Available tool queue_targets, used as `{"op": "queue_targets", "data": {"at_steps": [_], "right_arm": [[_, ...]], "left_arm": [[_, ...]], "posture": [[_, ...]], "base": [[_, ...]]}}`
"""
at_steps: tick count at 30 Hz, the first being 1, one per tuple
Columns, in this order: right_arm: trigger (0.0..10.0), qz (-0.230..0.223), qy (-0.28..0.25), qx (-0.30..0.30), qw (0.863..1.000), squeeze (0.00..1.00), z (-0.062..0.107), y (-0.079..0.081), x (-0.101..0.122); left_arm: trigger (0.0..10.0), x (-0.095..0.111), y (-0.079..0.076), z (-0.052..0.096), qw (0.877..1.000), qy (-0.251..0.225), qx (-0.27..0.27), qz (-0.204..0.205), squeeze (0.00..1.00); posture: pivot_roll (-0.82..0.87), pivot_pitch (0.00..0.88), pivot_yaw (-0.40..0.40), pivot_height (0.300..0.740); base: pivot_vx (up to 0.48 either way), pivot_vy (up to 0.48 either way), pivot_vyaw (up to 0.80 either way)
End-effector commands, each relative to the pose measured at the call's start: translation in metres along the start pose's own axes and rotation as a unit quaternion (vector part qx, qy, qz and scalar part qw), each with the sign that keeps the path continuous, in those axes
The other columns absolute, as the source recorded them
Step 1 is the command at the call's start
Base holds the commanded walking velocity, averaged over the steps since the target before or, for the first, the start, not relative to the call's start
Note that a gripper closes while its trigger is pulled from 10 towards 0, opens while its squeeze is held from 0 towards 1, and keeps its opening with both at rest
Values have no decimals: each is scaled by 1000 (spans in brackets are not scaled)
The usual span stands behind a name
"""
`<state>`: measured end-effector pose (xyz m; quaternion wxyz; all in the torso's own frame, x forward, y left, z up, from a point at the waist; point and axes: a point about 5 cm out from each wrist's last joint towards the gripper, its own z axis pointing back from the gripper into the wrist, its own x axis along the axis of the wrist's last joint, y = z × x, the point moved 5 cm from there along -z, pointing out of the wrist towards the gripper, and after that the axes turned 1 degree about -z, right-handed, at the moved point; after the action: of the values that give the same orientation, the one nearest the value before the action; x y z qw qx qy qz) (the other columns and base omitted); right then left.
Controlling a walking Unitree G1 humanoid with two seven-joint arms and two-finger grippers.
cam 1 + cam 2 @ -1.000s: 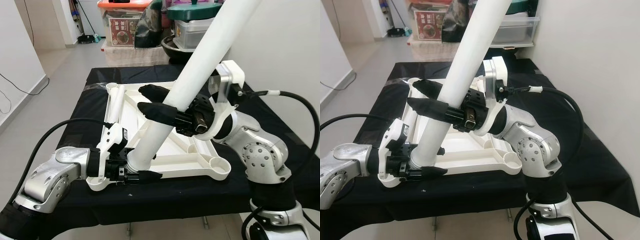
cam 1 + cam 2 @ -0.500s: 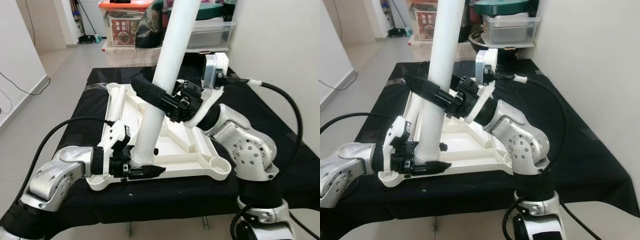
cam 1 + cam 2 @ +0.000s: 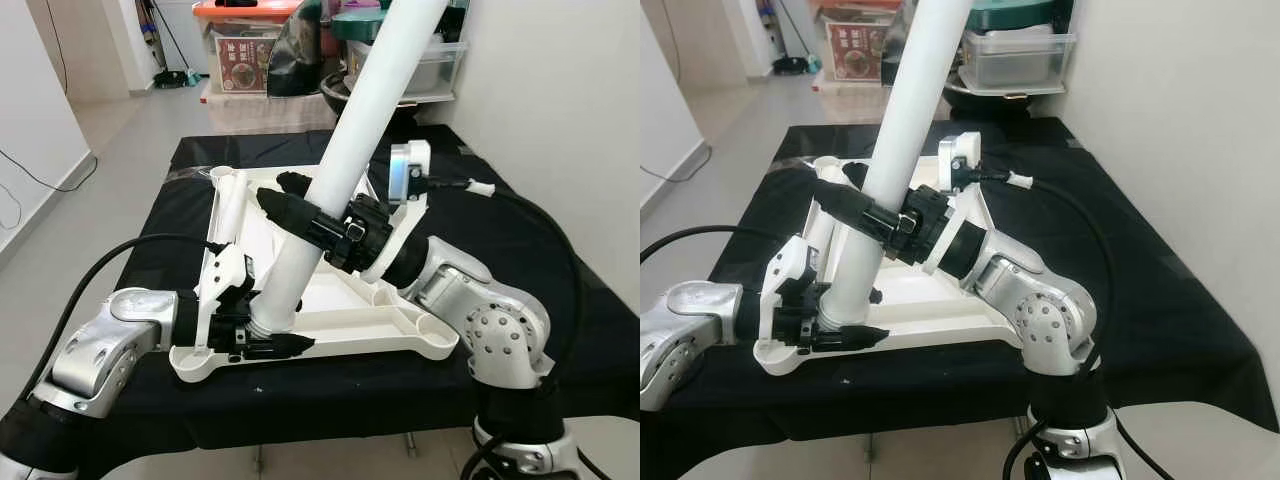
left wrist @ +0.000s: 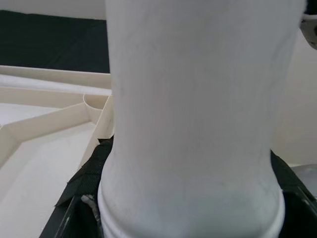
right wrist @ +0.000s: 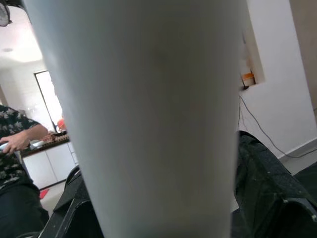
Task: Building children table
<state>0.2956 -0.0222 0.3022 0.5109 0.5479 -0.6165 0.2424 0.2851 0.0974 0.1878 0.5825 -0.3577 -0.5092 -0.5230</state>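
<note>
You have the upturned white tabletop (image 3: 330,300) lying underside up on the black-draped table (image 3: 560,260), set toward the table's left half and reaching close to its near edge. The long white table leg (image 3: 345,165) is held above the tabletop, just right of the near-left corner socket, and leans up and away toward the right, its upper end running out past the top of both eye views. Your left gripper (image 3: 262,335) sits low at that near-left corner, its black fingers (image 3: 285,347) closed around the foot of the leg, clear of the socket; in the left wrist view the leg's flared base (image 4: 190,198) stands between the dark finger pads with the cream ribs of the tabletop (image 4: 44,124) behind it. Your right gripper (image 3: 300,205) holds the leg partway up its length, over the middle of the tabletop, with its fingers (image 3: 285,215) wrapped across the shaft from the right side and clamped on it; the right wrist view has the pale shaft (image 5: 143,119) between the two black fingers (image 5: 267,183), and a person in a patterned shirt (image 5: 15,139) at a counter far behind. A second white leg (image 3: 232,192) lies flat along the tabletop's left edge. Stacked storage bins (image 3: 245,45) stand on a cloth-covered stand beyond the table's far edge.
</note>
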Motion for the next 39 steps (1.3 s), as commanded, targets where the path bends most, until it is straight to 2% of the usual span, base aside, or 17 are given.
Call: {"op": "queue_targets", "data": {"at_steps": [1, 4, 6, 12, 16, 21, 25, 28, 30, 32, 36, 39], "right_arm": [[10000, 5, 2, -4, 1000, 0, 0, 3, 1], [10000, 12, 4, -17, 1000, 0, 1, 0, 1], [10000, 11, 1, -35, 999, 0, 0, -3, 2], [10000, -6, -8, -83, 997, 0, -2, -12, 6], [10000, -15, -5, -139, 990, 0, 0, -18, 4], [10000, -6, -5, -173, 985, 0, 2, -22, 4], [10000, 11, 4, -211, 977, 0, 4, -35, -5], [10000, 13, 6, -218, 976, 0, 4, -37, -7], [10000, 12, 10, -234, 972, 0, 4, -41, -11], [10000, 7, 11, -242, 970, 0, 4, -43, -13], [10000, -30, 0, -267, 963, 0, 3, -49, -23], [10000, -45, -9, -268, 962, 0, 2, -49, -24]], "left_arm": [[314, -1, -1, 2, 1000, 10, -6, -8, 0], [392, -1, -2, 3, 1000, 12, -9, -6, 0], [0, -3, -1, 4, 1000, 16, -8, -7, 0], [0, -8, 4, 6, 1000, 23, 4, -11, 0], [0, -11, 8, 7, 999, 31, 12, -16, 0], [0, -16, 15, 9, 998, 43, 29, -20, 0], [0, -27, 37, 7, 992, 83, 87, -35, 0], [0, -29, 39, 6, 991, 90, 93, -39, 0], [667, -34, 43, 4, 987, 105, 109, -45, 0], [784, -38, 47, 3, 985, 115, 121, -50, 0], [1529, -40, 45, -8, 985, 115, 119, -57, 0], [1529, -41, 45, -11, 984, 116, 118, -59, 0]], "posture": [[-3, 0, -10, 740], [-3, 0, -10, 740], [-4, 0, -7, 740], [-11, 0, -5, 740], [-24, 0, 3, 740], [-28, 0, 5, 740], [-26, 0, 7, 740], [-26, 0, 7, 740], [-19, 0, 3, 740], [-18, 0, 1, 740], [-14, 0, -3, 740], [-14, 0, -3, 740]], "base": [[0, 0, 0], [0, 0, 0], [0, 0, 0], [0, 0, 0], [0, 0, 0], [0, 0, 0], [0, 0, 0], [0, 0, 0], [0, 0, 0], [0, 0, 0], [0, 0, 0], [0, 0, 0]]}}
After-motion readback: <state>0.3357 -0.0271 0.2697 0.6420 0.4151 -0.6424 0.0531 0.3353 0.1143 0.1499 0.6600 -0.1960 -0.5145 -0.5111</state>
